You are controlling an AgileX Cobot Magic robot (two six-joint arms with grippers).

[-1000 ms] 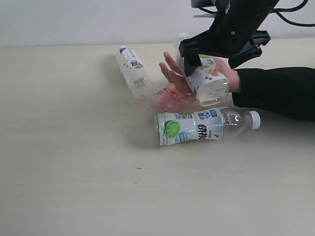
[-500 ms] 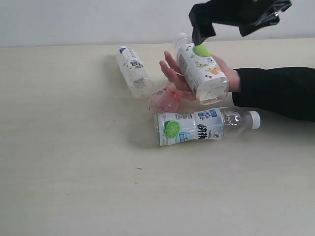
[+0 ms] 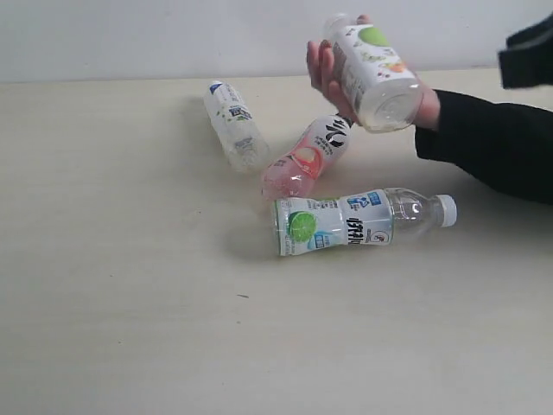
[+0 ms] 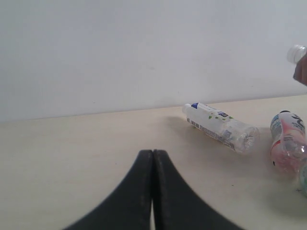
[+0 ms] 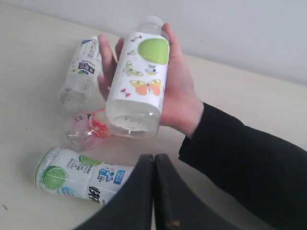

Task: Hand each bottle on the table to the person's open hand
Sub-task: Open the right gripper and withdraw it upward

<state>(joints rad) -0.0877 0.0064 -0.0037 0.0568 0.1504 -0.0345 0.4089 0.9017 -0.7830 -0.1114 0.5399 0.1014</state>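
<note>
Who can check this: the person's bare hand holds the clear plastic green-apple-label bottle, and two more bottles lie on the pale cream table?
Wrong count. The exterior view shows three lying on the pale cream table: the small blue-capped clear bottle, the pink bottle and the lime-label bottle. The bare hand does hold the green-apple-label bottle.

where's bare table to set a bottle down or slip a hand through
Bare table runs left of the blue-capped bottle and all along the near side in front of the lime bottle. Crowded in the middle: the pink bottle lies between those two, close to both, and the hand holding the apple bottle is just behind it.
</note>
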